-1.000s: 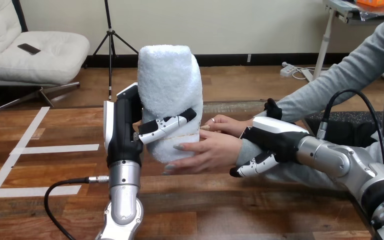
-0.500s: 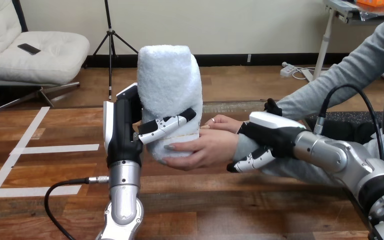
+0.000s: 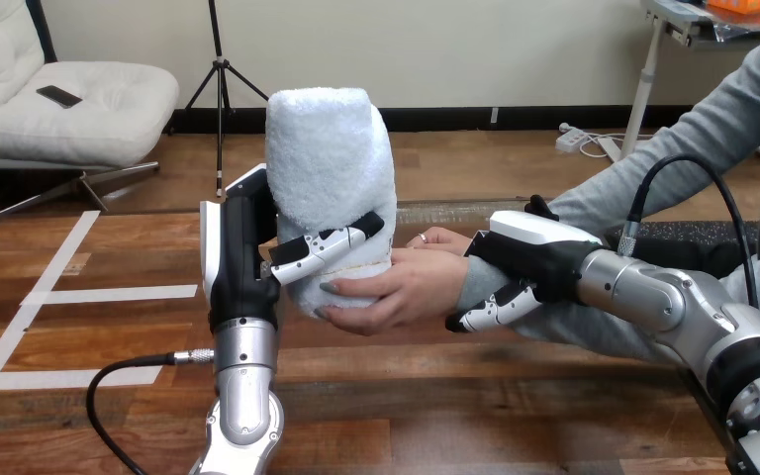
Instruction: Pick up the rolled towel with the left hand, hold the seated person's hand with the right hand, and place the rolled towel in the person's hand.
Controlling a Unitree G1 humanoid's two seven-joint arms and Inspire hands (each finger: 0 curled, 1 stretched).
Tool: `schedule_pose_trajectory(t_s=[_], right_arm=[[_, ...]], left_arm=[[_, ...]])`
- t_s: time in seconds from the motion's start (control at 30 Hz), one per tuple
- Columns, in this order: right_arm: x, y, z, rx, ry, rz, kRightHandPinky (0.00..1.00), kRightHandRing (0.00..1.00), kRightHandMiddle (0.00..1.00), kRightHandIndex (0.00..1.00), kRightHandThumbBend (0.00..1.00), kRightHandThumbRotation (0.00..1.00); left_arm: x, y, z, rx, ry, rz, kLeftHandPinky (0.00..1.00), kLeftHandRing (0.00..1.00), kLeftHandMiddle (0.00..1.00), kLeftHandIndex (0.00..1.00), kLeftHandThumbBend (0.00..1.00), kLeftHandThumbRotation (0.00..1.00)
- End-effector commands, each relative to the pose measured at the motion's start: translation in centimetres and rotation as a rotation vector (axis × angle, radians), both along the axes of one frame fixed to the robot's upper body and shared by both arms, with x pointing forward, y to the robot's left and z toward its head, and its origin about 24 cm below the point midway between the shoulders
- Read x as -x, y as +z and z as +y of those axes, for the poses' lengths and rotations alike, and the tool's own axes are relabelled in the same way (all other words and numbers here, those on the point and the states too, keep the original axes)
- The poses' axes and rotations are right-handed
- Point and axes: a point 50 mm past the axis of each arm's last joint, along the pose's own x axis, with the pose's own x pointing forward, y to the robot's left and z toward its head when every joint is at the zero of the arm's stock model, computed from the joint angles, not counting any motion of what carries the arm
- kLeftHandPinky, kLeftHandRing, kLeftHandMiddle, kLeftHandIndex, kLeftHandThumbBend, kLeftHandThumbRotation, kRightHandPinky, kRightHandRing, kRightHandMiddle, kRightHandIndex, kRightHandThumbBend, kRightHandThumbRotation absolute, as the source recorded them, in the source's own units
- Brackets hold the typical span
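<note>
Over table, left hand grips upright rolled towel; right hand fingers wrap person's wrist.

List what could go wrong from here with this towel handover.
1. The rolled towel stands tall above the left hand, while the person's hand cups only its lower end; released now, it might tip over.
2. The left hand's fingers lie just above the person's fingers, so opening could catch them.
3. The right hand is curled round the person's wrist; any arm motion could tug it.
</note>
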Motion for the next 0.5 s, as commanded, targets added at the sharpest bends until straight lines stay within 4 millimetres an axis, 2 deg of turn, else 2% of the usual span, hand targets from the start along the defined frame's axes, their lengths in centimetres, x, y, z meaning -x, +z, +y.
schedule_pose_trajectory(t_s=[0.0, 0.47], right_arm=[[-3.32, 9.55, 3.71, -0.099, 0.098, -0.290, 0.22, 0.26, 0.31, 0.31, 0.53, 0.33], [-3.35, 9.78, 3.79, -0.112, 0.100, -0.302, 0.20, 0.24, 0.28, 0.28, 0.54, 0.30]], left_arm=[[-1.21, 2.29, -1.77, -0.009, -0.060, -0.087, 0.32, 0.35, 0.40, 0.41, 0.56, 0.00], [-1.12, 2.07, -2.09, -0.015, -0.063, -0.074, 0.32, 0.35, 0.40, 0.41, 0.56, 0.00]])
